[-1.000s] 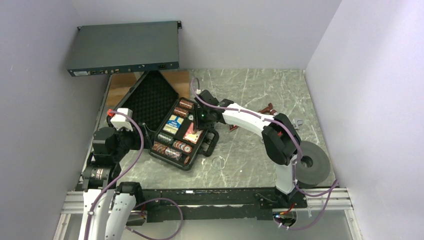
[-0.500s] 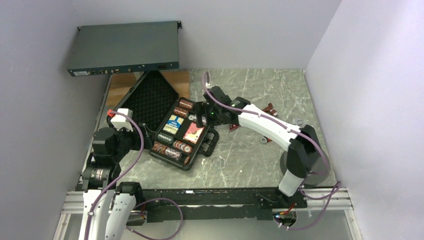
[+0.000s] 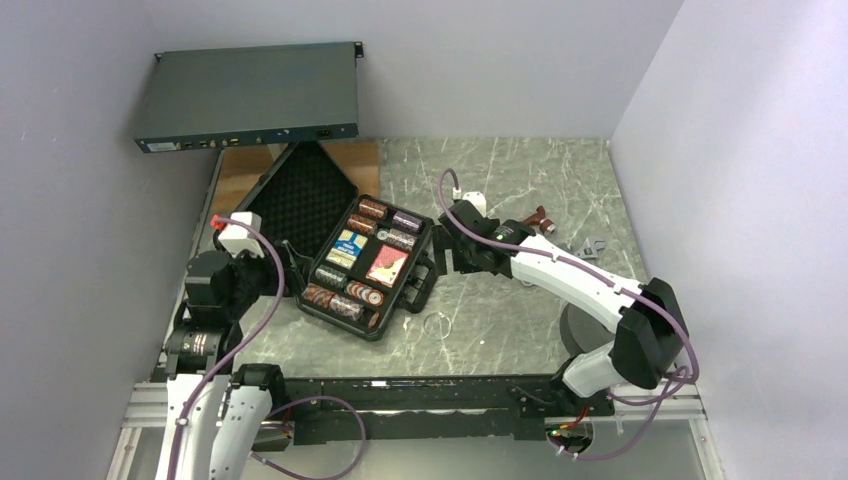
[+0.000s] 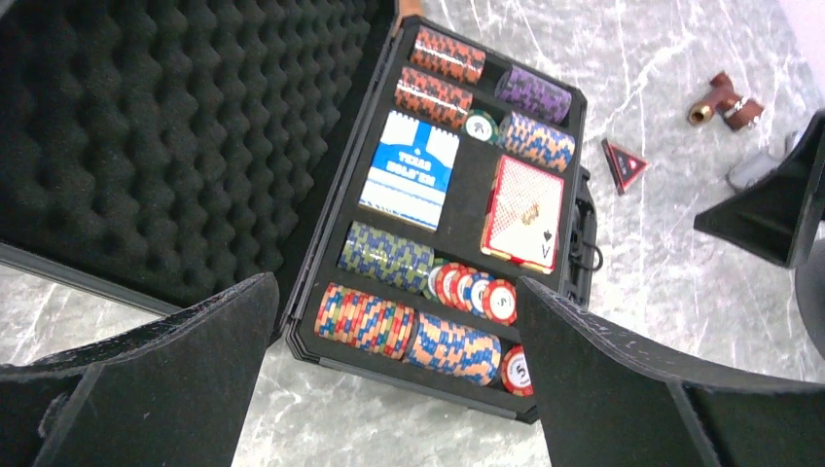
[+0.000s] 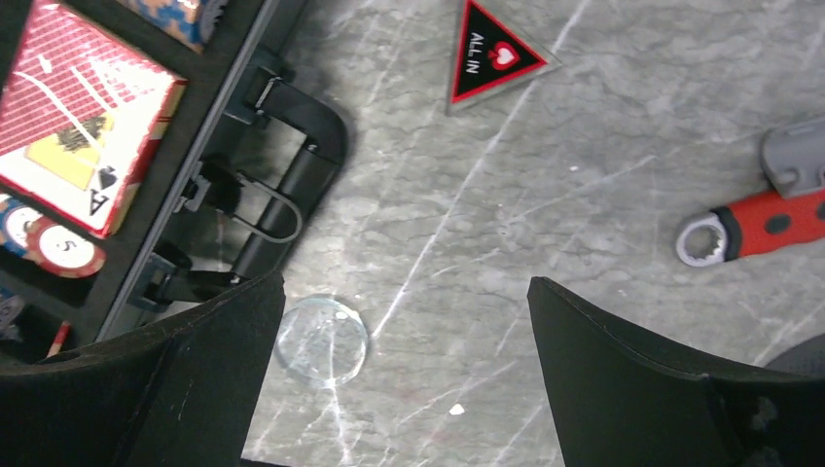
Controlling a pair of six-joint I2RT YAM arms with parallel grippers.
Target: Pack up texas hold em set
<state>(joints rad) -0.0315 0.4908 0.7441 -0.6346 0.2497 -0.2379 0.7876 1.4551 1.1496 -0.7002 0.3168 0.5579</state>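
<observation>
My left end effector [image 4: 397,282], spread and empty, hovers over the open black rectangular plastic case [image 4: 409,375] on the grey marble tabletop [image 5: 584,146], with chip rolls [image 4: 409,336] and card boxes [image 4: 411,170] seated inside. My right end effector [image 5: 405,282], likewise spread, hangs beside the handle. A black-and-red triangular "ALL IN" marker [image 5: 491,51] and a clear round disc [image 5: 321,341] lie flat outside. Risk: thin pieces skid from a pinch, or I mistake the red-handled wrench [image 5: 749,224] for part of the set.

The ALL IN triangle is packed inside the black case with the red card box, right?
No. The ALL IN triangle lies on the table outside the black case; the right wrist view shows it. The red card box is inside.
</observation>
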